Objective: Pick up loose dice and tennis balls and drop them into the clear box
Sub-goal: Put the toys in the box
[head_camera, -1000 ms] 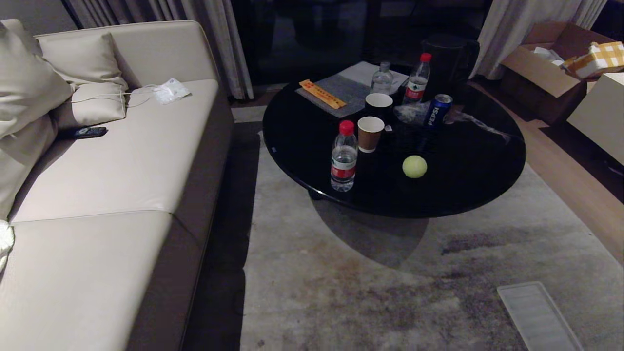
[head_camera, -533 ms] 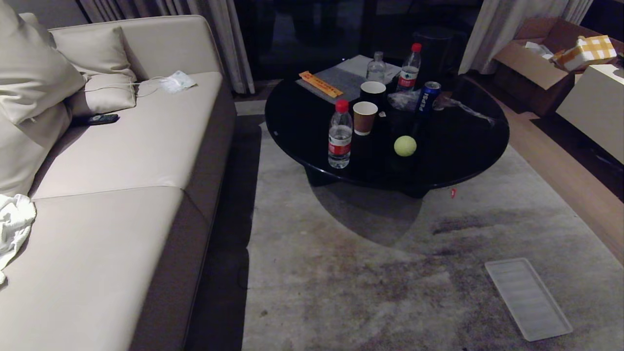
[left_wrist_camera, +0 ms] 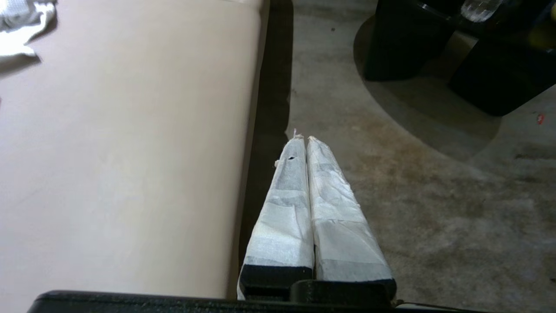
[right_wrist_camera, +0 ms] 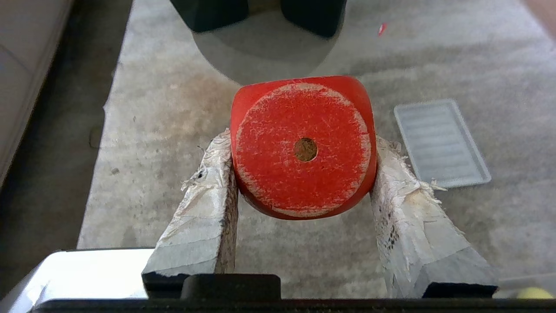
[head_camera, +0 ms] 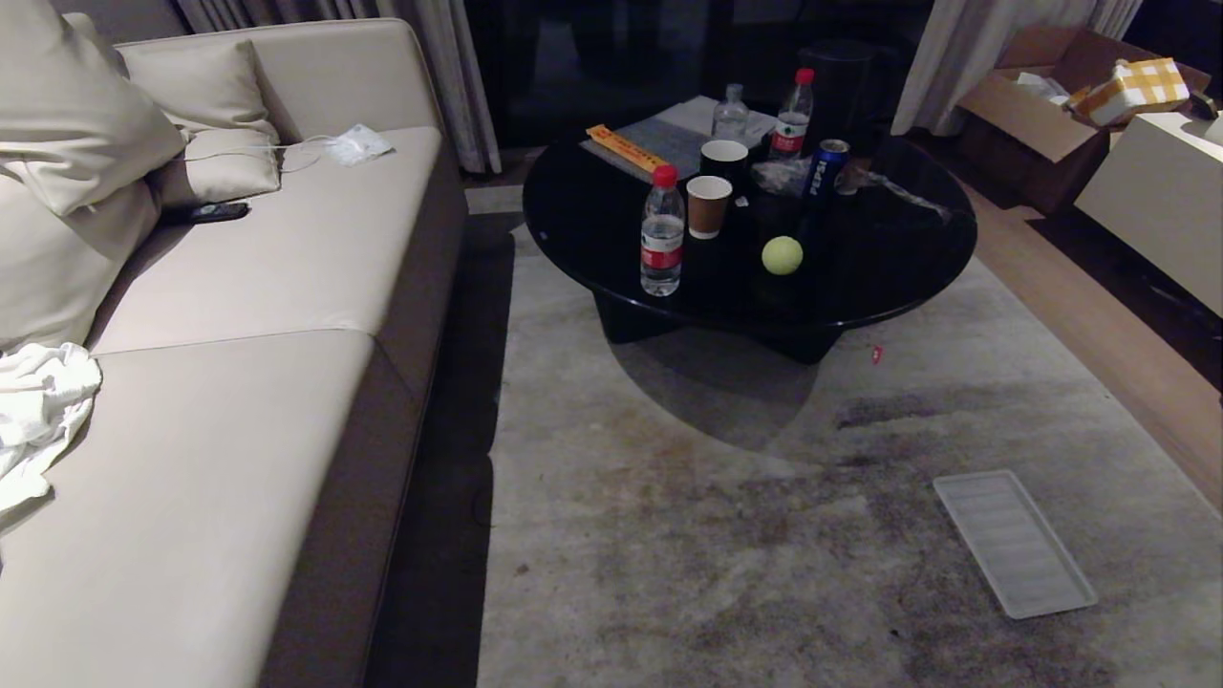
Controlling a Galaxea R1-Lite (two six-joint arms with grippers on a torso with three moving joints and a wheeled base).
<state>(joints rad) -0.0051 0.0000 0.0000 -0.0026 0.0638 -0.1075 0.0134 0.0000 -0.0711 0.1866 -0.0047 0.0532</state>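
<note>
above grey rug (right_wrist_camera: 182, 104): right end effector (right_wrist_camera: 304, 174) clamped on red round-cornered die (right_wrist_camera: 302, 148); left end effector (left_wrist_camera: 302, 140) closed, empty. fuzzy yellow-green tennis ball (head_camera: 782, 255) on round black table (head_camera: 889, 268).

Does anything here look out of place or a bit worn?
A tennis ball sits on the black coffee table among the drinks, and a ribbed plastic lid lies alone on the rug. The red die in the right pincer looks scuffed, its paint rubbed pale.
</note>
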